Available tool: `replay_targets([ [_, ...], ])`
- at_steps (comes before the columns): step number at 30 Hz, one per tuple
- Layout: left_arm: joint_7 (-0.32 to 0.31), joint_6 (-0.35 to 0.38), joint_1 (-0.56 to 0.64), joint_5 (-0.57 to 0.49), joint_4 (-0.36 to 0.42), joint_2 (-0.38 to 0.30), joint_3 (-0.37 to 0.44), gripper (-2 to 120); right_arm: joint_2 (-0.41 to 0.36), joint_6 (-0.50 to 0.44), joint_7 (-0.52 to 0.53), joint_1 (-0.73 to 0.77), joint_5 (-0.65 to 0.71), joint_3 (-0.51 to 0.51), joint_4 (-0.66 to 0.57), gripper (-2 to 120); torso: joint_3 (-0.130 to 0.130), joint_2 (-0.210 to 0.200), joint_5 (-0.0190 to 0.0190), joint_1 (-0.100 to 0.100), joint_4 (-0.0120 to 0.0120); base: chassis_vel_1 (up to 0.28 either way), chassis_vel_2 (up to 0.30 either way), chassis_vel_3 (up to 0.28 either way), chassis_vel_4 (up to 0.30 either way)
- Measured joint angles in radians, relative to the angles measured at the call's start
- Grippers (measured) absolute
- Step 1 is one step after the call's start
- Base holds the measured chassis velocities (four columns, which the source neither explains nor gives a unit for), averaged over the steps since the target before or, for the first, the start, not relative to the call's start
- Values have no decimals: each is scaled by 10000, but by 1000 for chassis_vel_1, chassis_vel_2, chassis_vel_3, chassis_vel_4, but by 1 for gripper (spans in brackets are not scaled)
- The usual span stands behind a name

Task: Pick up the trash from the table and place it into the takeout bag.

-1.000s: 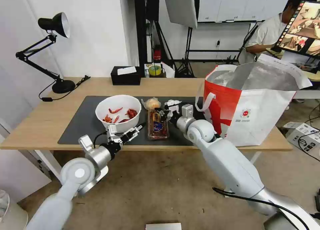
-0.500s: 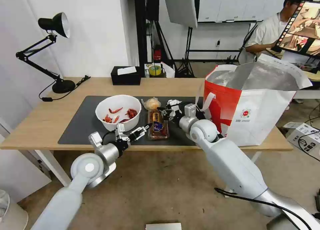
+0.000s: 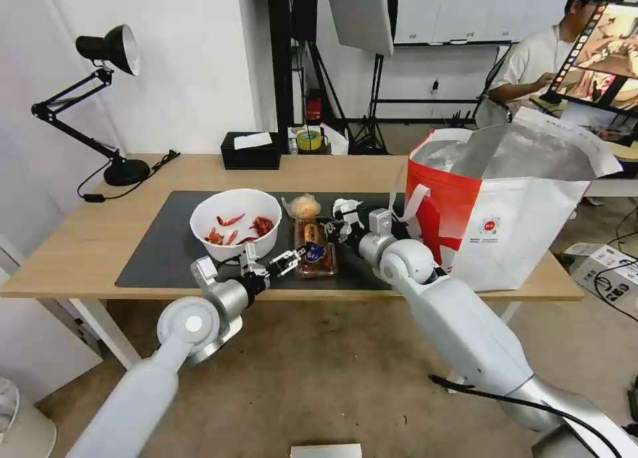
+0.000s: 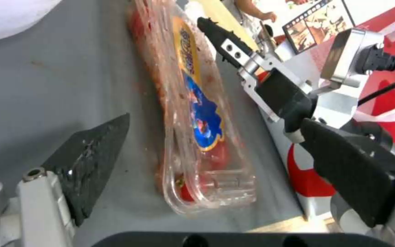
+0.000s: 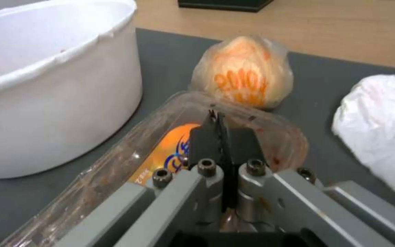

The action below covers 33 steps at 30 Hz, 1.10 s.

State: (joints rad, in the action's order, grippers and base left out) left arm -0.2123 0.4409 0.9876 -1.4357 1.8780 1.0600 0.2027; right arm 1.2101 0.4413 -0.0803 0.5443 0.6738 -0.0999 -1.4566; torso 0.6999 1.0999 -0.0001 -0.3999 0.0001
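**Closing on the tomato tray: grasp notes**

Working from the clear hinged tray as landmark: it lies flat on the dark mat of the bench, long axis running away from you. The white bowl sits just to its left, the small bag of yellow-orange food touches its far end, the crumpled tissue lies beyond on the right, and the takeout bag stands to its right, mouth open.

Your left gripper is at the tray's near-left corner with fingers spread; the left wrist view shows one black fingertip beside the tray wall, apart from it. Your right gripper hovers over the tray's far end with its fingers pressed together, holding nothing.

Handling judgement: the tray looks thin, light and flexible, smeared inside, so likely slippery and prone to buckling or popping its lid. You would do best to pinch across the narrow width near the middle, gently. Nothing is bagged yet.
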Motion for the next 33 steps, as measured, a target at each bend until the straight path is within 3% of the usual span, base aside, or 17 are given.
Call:
replay_targets([
  [33,-82,-14,-851,383,-765,101,-746,100,51,194,-103,-173,22,-193,201,0,0,0,1,-1,-2,0,0,0,0],
])
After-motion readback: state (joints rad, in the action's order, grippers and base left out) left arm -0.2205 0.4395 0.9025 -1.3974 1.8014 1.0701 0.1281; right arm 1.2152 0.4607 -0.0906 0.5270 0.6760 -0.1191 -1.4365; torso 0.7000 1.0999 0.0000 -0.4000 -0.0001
